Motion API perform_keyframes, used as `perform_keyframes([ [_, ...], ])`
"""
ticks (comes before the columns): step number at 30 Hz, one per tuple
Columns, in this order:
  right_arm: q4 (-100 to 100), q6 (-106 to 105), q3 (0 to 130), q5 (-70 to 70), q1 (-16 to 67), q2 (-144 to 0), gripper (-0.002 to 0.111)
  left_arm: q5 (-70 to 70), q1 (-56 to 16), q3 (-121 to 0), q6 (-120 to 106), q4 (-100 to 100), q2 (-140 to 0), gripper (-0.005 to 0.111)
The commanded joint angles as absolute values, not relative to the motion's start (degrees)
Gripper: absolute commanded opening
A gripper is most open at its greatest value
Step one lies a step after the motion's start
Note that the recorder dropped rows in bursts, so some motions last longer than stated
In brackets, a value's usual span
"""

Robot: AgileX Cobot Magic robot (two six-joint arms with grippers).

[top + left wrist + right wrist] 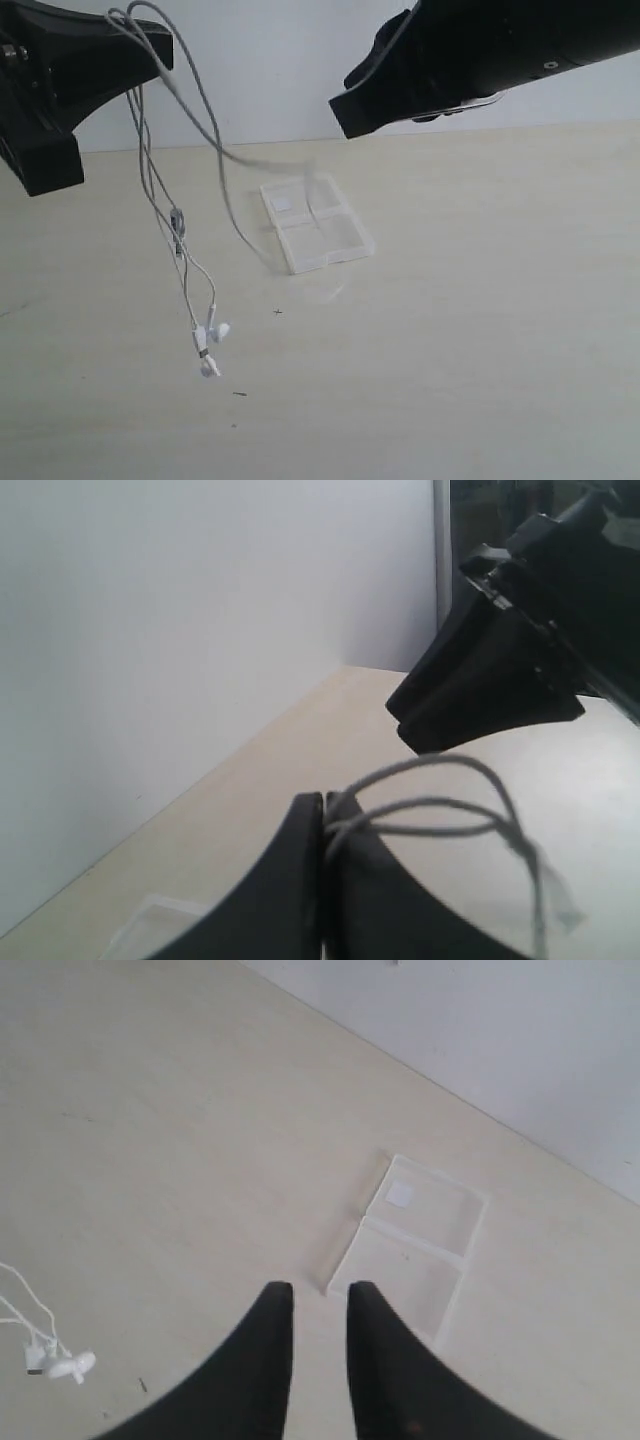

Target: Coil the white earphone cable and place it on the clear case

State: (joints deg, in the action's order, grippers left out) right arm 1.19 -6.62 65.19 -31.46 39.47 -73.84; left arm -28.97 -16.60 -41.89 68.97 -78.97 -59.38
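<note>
High at the left of the exterior view, my left gripper (160,48) is shut on the white earphone cable (150,190). In the left wrist view its jaws (325,805) are pressed together, with loops of the cable (440,805) coming out between them. The cable hangs down to its two earbuds (208,345), which dangle just over the table. One blurred strand (265,160) swings out above the clear case (315,225). The case lies open and flat on the table. My right gripper (320,1295) is open with nothing between its fingers, high over the case (415,1240).
Everything sits on a pale beige table (480,330) backed by a white wall (270,70). From the left wrist view, the black right arm (490,690) hangs close in front of the left gripper. The earbuds (60,1365) show at the right wrist view's edge.
</note>
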Motion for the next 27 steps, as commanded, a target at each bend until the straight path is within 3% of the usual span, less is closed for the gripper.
perform_keyframes([
  [1,-2.02,-1.07,64.91,-30.81,39.23,-73.64,0.038,-28.40,-16.42,-42.15,69.31,-79.16,-59.01,0.000],
  [5,-8.28,3.39,64.91,-32.66,39.23,-73.64,0.047,-28.39,-16.42,-42.15,69.45,-79.16,-59.01,0.000],
  [11,-10.73,2.06,64.91,-32.57,39.23,-71.27,0.047,-26.96,-16.42,-42.15,72.20,-83.24,-59.01,0.000],
  [27,49.33,-47.23,64.91,-33.35,39.34,-71.84,0.043,-25.61,-16.42,-42.15,82.77,-99.95,-59.01,0.000],
])
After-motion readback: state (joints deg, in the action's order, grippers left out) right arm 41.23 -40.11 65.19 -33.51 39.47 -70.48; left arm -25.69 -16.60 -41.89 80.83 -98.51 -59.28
